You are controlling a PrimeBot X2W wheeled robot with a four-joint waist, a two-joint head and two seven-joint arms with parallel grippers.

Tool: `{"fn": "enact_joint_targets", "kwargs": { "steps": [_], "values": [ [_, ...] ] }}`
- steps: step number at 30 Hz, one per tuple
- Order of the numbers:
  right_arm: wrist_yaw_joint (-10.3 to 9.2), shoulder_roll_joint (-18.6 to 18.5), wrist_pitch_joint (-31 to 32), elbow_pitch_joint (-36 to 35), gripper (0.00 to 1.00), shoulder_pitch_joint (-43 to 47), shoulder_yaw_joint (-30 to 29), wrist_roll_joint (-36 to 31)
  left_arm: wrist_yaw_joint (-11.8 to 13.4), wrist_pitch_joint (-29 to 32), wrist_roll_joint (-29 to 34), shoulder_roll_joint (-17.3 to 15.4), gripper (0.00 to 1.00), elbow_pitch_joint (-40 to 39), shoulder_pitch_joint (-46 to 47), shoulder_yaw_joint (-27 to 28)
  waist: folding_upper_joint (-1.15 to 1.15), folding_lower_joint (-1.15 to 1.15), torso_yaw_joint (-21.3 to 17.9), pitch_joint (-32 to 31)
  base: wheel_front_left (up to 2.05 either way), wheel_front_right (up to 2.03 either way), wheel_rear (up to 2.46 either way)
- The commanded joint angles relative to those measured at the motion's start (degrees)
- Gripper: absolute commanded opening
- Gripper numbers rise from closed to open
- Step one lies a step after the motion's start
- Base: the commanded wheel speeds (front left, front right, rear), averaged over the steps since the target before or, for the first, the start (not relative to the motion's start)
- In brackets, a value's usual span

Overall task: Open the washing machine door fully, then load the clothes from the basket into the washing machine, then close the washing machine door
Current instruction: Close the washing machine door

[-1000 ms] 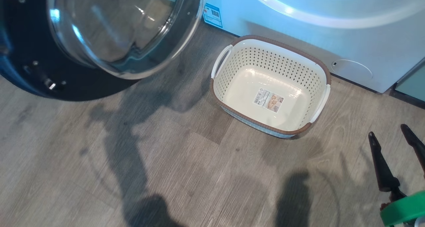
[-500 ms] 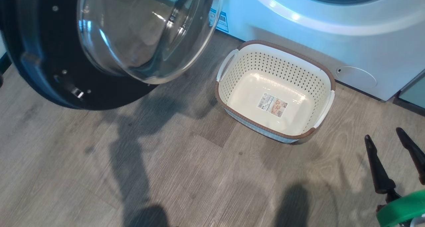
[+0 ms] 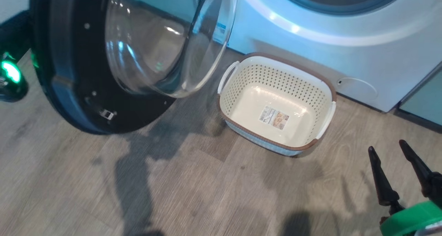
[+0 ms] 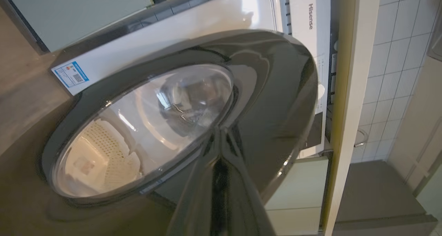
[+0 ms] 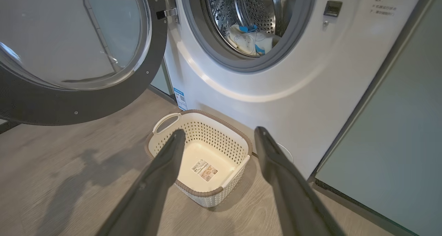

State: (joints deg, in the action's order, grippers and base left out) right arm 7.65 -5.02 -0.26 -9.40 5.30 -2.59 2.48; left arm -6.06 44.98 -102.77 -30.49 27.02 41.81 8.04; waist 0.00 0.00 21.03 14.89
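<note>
The washing machine door point(image 3: 79, 101) stands part open at the left, its glass bowl point(image 3: 165, 46) close to the basket's left end. In the left wrist view my left gripper point(image 4: 220, 134) is shut, its tips against the door's glossy black outer face point(image 4: 276, 91). The basket point(image 3: 241, 80) sits empty on the floor before the washing machine point(image 3: 310, 56), its label showing on the bottom. The clothes point(image 5: 247, 39), pale yellow with a blue piece, lie in the steel drum. My right gripper point(image 3: 386, 145) hovers open to the right of the basket point(image 5: 207, 132), nothing between its fingers point(image 5: 162, 170).
A pale green cabinet point(image 5: 397, 125) stands right of the machine point(image 5: 276, 101). Beyond the door, a cream post and tiled wall point(image 4: 390, 56) show. A green-lit dark part point(image 3: 10, 72) sits behind the door at the left edge. Wood floor point(image 3: 172, 187) lies in front.
The head camera has shifted. Relative to the basket, the door has swung rightward toward the machine, its glass now close to the basket's left handle. The right gripper stays open.
</note>
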Motion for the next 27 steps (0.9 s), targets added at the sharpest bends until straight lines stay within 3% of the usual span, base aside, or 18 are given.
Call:
{"fn": "enact_joint_targets", "kwargs": {
  "steps": [1, 16, 27],
  "values": [
    [-0.16, -0.3, -0.6, -1.6, 1.00, -2.2, 1.3, 0.4, 0.1, 1.0, -0.1, -3.4, 0.00, -2.1, 0.6, 1.4, 0.00, 0.00, -0.5, -0.5, 0.00, 0.00, 0.00],
    [-0.16, 1.8, -4.6, 3.0, 1.00, -3.1, 1.1, 1.4, -0.4, 5.3, -0.7, -1.1, 0.00, -6.6, -2.9, -0.8, 0.00, 0.00, -6.3, -4.2, 0.00, 0.00, 0.00],
    [-0.16, 2.1, -7.3, 5.8, 1.00, -4.6, 1.3, 3.4, 0.1, 5.9, -1.4, 1.4, 0.00, -10.7, -4.4, -1.6, 0.00, 0.00, -12.7, -4.4, 0.00, 0.00, 0.00]
  ]
}}
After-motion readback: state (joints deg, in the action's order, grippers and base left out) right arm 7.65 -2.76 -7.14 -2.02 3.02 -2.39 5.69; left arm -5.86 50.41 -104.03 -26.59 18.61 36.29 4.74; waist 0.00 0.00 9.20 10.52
